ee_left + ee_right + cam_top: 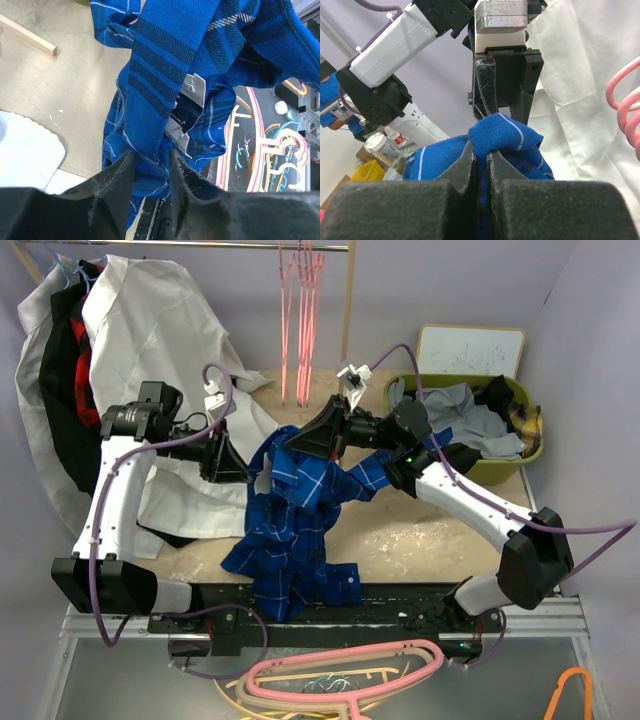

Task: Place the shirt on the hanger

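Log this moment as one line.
left gripper: closing on blue checked shirt | right gripper: shut on same shirt | shirt: held up by right gripper

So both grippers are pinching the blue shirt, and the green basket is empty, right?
No, the basket isn't empty: the top view shows grey clothes in it. Only the right gripper pinches the shirt; the left gripper is still closing on it.
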### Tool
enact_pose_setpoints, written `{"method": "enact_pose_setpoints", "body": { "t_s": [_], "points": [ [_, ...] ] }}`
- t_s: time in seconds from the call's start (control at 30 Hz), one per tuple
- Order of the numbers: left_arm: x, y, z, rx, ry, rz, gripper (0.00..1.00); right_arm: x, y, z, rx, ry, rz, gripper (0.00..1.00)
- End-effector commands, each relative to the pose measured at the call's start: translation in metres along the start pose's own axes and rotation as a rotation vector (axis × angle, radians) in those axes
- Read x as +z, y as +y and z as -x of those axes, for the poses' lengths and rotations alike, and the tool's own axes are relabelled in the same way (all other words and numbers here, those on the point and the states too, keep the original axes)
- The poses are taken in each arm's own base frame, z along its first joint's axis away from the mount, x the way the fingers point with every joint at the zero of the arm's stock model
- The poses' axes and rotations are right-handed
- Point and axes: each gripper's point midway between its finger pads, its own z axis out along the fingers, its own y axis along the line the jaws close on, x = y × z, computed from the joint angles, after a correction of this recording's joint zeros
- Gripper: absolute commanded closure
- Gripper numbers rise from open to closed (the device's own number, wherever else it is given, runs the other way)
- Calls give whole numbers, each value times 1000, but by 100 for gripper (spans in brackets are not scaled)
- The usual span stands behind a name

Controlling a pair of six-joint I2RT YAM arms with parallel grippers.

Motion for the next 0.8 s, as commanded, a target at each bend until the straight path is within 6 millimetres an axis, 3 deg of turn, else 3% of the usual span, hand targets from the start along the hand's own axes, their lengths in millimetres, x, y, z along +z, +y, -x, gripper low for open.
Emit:
{"method": "enact_pose_setpoints", "body": {
  "t_s": [0.0, 0.03, 0.07, 0.13, 0.2, 0.27, 0.37, 0.47, 0.6, 0.67, 0.77],
  "points": [
    [2, -6, 11, 37, -42, -42, 73, -2, 27, 28, -109, -83, 48, 100],
    [3, -7, 11, 36, -46, -45, 93, -3, 27, 27, -107, -83, 47, 100],
    [2, -7, 12, 37, -48, -44, 100, -3, 27, 26, -106, -82, 45, 100],
    [0, -10, 15, 54, -49, -40, 100, -4, 25, 23, -104, -77, 38, 97],
    [-5, -11, 19, 90, -41, -9, 100, -9, 28, 15, -97, -53, 45, 72],
    [-11, -11, 29, 119, -37, 41, 100, -17, 31, 6, -105, -35, 30, 38],
    [-24, -19, 51, 186, -60, 94, 100, -34, 13, -8, -172, 23, -131, 2],
    [-32, -24, 61, 231, -55, 135, 100, -63, -9, -22, -203, 127, -368, 0],
    [-33, -15, 48, 222, 10, 158, 100, -108, -24, -8, -316, 163, -652, 0],
    [-30, -11, 39, 193, 38, 143, 100, -116, -22, 1, -360, 172, -692, 0],
    [-25, -12, 33, 165, 54, 117, 100, -109, -26, 5, -383, 221, -685, 0]
  ]
}}
